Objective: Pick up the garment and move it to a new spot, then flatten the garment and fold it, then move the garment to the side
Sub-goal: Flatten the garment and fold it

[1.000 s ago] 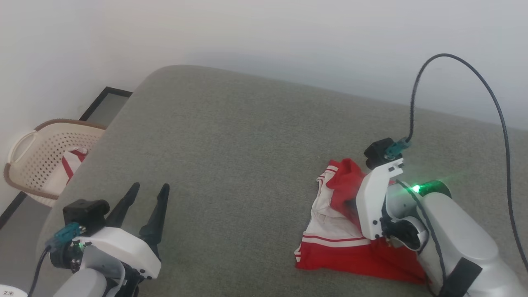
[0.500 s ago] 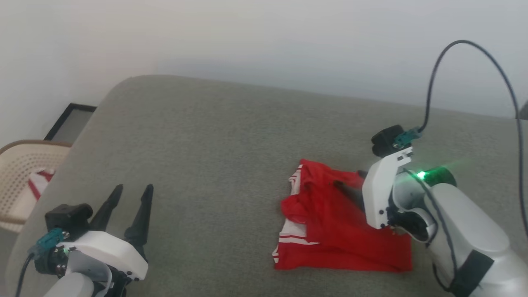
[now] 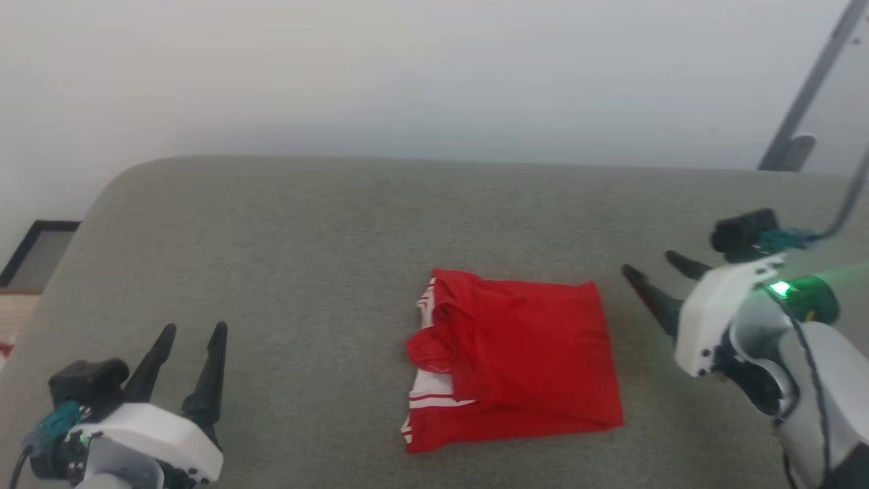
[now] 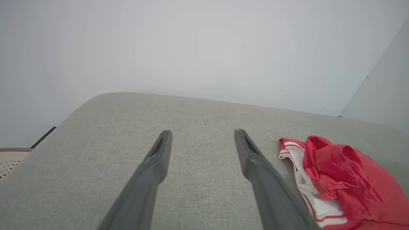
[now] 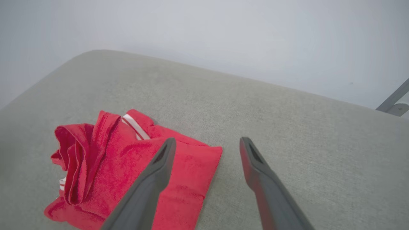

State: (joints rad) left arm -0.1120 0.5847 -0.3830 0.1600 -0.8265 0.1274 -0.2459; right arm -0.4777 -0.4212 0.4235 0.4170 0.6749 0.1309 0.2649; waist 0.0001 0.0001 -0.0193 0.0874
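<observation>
Dark fingers of the right gripper, at the frame's right, stand spread and hold nothing, tips near the garment at its right edge but apart from it. At lower left the left gripper is likewise spread and empty, well apart from it. The garment lies folded in a rough red rectangle, white trim bunched at its left, mid-frame on the grey cushion.
</observation>
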